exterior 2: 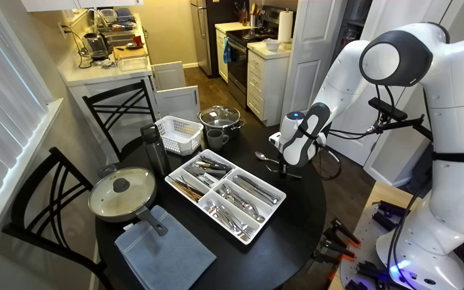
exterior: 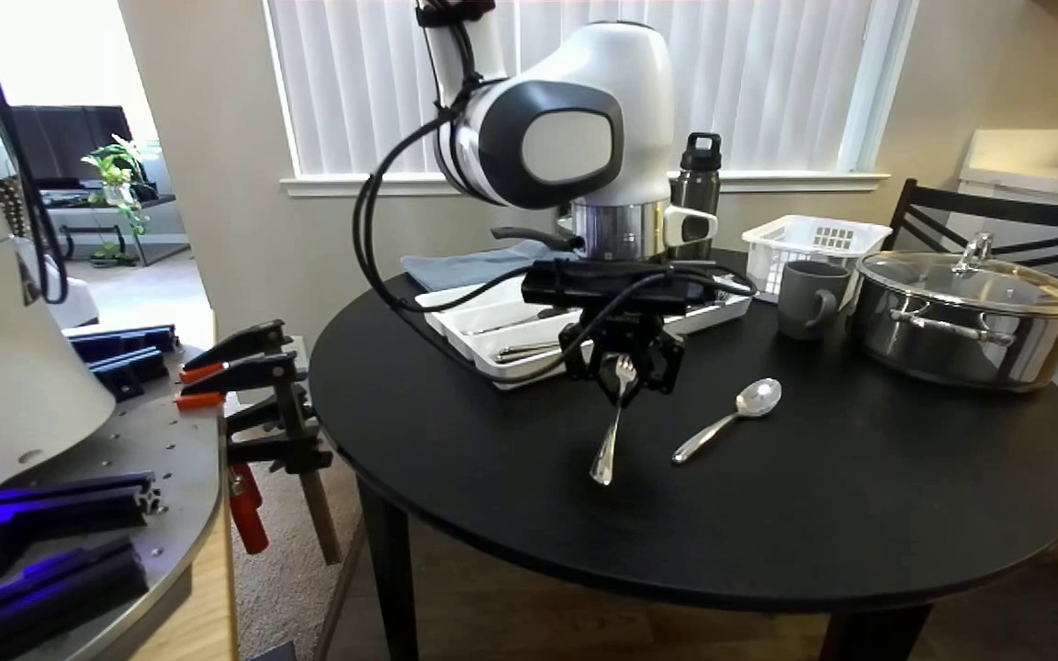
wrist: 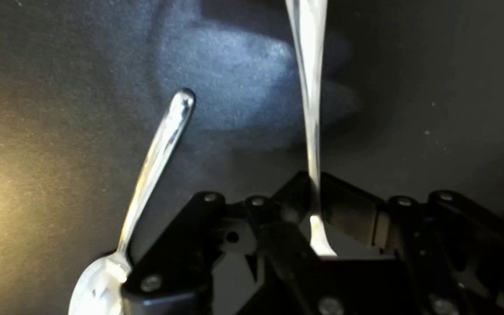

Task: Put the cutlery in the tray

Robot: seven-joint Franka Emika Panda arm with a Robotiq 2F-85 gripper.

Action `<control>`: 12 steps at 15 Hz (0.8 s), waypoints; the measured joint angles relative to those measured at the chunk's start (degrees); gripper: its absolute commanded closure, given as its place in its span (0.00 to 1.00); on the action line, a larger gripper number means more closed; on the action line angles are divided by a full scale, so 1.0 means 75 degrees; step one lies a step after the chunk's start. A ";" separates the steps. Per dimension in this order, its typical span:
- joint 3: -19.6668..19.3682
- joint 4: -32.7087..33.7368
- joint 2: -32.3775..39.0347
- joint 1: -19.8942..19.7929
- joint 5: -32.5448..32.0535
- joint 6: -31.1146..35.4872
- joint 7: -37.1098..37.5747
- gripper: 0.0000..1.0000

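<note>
Clamping the fork [wrist: 313, 118], the hand [wrist: 314, 183] hides in the wrist view the tines [exterior: 624, 367] visible in an exterior view.

Both exterior views overlook the table [exterior: 759, 500]; the wrist view looks down close

My arm [exterior 2: 459, 133] is glossy white and rounded, with a pale disc [exterior 2: 380, 62] set in a dark joint cap [exterior 2: 416, 60]. Black cables [exterior: 366, 196] loop beside it; a blue light [exterior 2: 400, 266] glows on my base [exterior 2: 429, 249]. My fingers [wrist: 349, 202] are black, angular links dotted with silver screws [wrist: 151, 283].
</note>
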 measured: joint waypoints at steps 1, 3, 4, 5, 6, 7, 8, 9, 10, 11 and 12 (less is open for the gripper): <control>-0.0137 -0.0058 -0.0144 0.0231 0.0000 -0.0028 0.0460 0.98; -0.0422 -0.0140 -0.0395 0.0699 -0.0004 -0.0280 0.1389 0.98; -0.0515 -0.0144 -0.0496 0.0892 -0.0005 -0.0551 0.1810 0.98; -0.0546 -0.0142 -0.0579 0.1028 -0.0005 -0.0867 0.2176 0.98; -0.0526 -0.0138 -0.0647 0.1112 -0.0005 -0.1190 0.2460 0.98; -0.0470 -0.0137 -0.0704 0.1150 -0.0002 -0.1486 0.2673 0.98; -0.0385 -0.0136 -0.0743 0.1150 0.0008 -0.1730 0.2820 0.98; -0.0306 -0.0133 -0.0770 0.1146 0.0034 -0.1935 0.2916 0.98; -0.0229 -0.0129 -0.0790 0.1133 0.0058 -0.2113 0.2982 0.98; -0.0166 -0.0124 -0.0807 0.1127 0.0093 -0.2263 0.3034 0.98; -0.0111 -0.0116 -0.0820 0.1121 0.0147 -0.2398 0.3076 0.98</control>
